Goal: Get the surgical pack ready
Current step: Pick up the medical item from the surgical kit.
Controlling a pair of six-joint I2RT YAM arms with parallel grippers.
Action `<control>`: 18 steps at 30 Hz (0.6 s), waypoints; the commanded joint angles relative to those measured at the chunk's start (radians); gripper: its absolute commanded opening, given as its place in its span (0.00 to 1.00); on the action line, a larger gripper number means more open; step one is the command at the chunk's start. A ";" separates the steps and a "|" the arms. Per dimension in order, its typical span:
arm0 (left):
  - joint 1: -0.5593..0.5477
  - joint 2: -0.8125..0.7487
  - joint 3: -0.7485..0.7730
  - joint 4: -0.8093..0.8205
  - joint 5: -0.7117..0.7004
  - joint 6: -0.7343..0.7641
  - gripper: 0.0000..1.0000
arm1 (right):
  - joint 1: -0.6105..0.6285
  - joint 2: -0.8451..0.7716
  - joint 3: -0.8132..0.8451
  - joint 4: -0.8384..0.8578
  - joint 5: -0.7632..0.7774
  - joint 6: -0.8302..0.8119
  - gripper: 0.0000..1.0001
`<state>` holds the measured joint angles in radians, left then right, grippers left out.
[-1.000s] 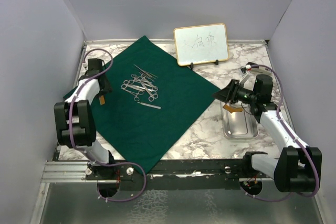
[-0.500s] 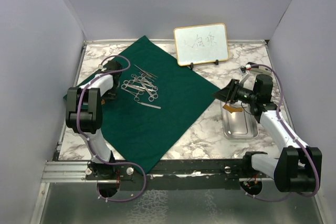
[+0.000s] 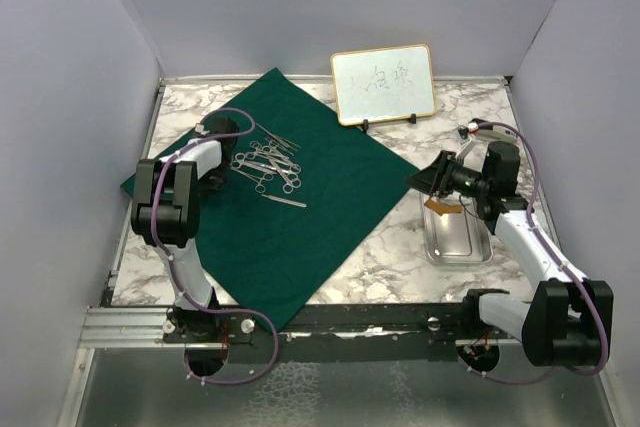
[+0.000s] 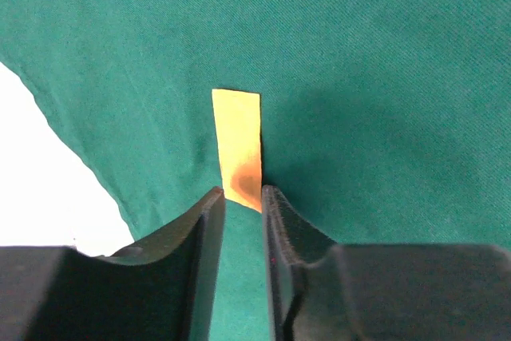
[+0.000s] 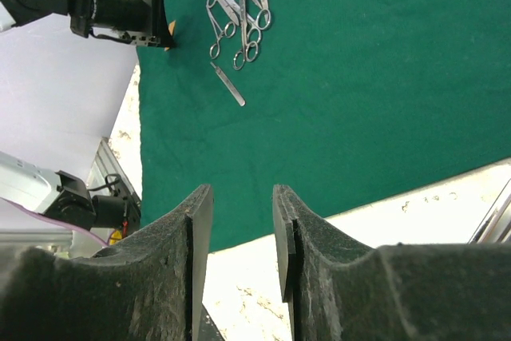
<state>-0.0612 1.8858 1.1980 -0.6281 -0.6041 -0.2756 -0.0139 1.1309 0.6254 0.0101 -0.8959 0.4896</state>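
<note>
The dark green cloth [image 3: 330, 187] lies spread flat and turned diagonally on the marble bench [image 3: 400, 257]. It covers the left and middle part, with one corner at the far edge and another one at the near edge. On its far left part lies a loose heap of silver scissor-like instruments [image 3: 267, 167], touching and crossing each other. One single slim instrument [image 3: 285, 201] lies alone just beside the heap, on the near side. The small steel tray [image 3: 460, 245] stands on the bare marble near the right edge of the bench, apart from the cloth. The left gripper [image 4: 243, 197] is low over the left corner of the cloth, just left of the heap of instruments. Its fingers [image 4: 209, 221] stand close together with only a narrow gap, and the near end of a small orange strip [image 4: 238, 145], which lies flat on the cloth, reaches into this gap. If the fingers already pinch the strip or only stand around it, I cannot tell. The right gripper [image 5: 242, 197] hangs above the far end of the tray and points toward the cloth. Its jaws are apart and there is nothing between them. At the far edge of the bench a gold-framed whiteboard [image 3: 383, 84] stands upright, with some handwriting on it.
</note>
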 commanded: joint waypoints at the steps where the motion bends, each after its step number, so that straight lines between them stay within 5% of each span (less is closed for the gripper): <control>1: -0.003 0.036 0.036 -0.018 -0.055 0.017 0.24 | 0.006 -0.019 -0.005 0.035 -0.025 -0.005 0.36; 9: -0.017 0.004 0.038 -0.031 -0.067 0.022 0.00 | 0.006 -0.017 -0.004 0.027 -0.021 -0.014 0.36; 15: -0.046 -0.118 0.035 -0.066 -0.075 0.004 0.00 | 0.009 -0.009 0.005 0.022 -0.020 -0.015 0.36; 18: -0.050 -0.212 0.032 -0.084 0.028 -0.004 0.00 | 0.014 -0.004 0.008 0.019 -0.017 -0.017 0.36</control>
<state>-0.1013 1.8175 1.2224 -0.6750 -0.6376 -0.2615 -0.0120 1.1309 0.6254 0.0113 -0.8963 0.4885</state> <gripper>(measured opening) 0.012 0.361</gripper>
